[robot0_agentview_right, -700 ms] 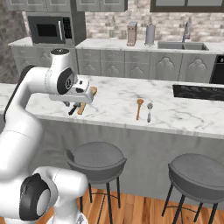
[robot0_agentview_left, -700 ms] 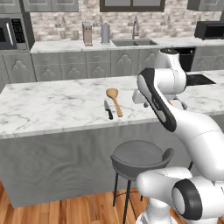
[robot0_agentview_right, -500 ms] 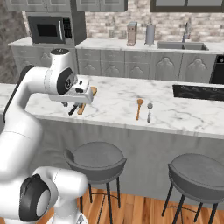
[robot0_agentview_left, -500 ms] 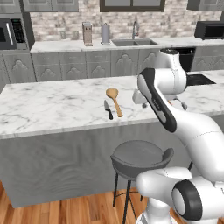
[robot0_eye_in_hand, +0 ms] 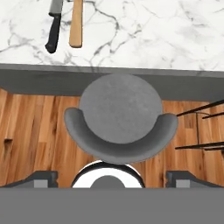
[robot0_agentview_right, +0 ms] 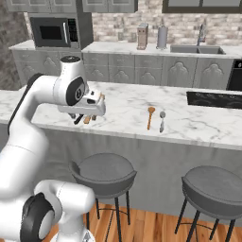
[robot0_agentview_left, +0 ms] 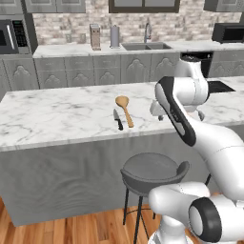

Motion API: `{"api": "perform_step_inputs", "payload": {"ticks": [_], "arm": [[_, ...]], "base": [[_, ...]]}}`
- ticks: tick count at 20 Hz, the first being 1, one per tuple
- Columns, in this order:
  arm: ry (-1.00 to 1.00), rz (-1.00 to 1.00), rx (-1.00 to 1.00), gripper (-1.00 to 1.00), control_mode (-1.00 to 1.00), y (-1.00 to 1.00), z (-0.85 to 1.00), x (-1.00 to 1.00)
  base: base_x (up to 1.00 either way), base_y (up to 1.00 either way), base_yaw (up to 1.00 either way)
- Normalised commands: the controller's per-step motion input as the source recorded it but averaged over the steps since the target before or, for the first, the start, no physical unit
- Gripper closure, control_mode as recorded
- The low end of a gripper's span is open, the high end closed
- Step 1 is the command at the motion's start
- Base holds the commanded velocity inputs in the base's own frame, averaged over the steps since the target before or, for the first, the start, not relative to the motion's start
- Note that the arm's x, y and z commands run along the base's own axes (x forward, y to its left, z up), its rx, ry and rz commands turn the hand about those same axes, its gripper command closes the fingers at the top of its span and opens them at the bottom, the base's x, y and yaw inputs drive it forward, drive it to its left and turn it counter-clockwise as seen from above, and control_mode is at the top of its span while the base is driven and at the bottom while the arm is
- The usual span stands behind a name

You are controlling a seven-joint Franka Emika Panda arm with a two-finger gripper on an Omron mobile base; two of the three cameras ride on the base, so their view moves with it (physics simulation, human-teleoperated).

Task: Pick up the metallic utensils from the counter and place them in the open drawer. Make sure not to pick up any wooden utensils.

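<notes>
The knife (robot0_agentview_left: pixel 117 119) lies near the counter's (robot0_agentview_left: pixel 57 114) front edge, long axis front to back, black handle toward the edge, just beside the wooden spoon (robot0_agentview_left: pixel 125 109). The metal spoon (robot0_agentview_right: pixel 162 121) lies further along. The pincer (robot0_agentview_right: pixel 85 118) hangs over the edge, jaws apart and empty, pointing down at a stool (robot0_eye_in_hand: pixel 120 118); the knife lies up and left in the hand view.

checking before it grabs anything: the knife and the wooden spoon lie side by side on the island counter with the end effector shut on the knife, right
Not quite. The knife and the wooden spoon do lie side by side on the island counter, but the end effector is open and holds nothing. The hand view shows both utensils lying free near the counter's edge, above the stool.
</notes>
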Motion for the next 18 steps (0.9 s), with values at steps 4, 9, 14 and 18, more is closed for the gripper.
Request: {"api": "perform_step_inputs", "payload": {"ticks": [4, 9, 14, 18], "arm": [[0.07, 0.00, 0.00, -1.00, -1.00, -0.75, -0.25, 0.22], [0.07, 0.00, 0.00, -1.00, -1.00, -0.87, -0.17, 0.37], [0.07, 0.00, 0.00, -1.00, -1.00, -0.79, -0.01, 0.25], [0.06, 0.00, 0.00, -1.00, -1.00, -0.71, 0.00, 0.15]], "base": [[0.00, 0.00, 0.00], [0.00, 0.00, 0.00], [0.00, 0.00, 0.00], [0.00, 0.00, 0.00]]}}
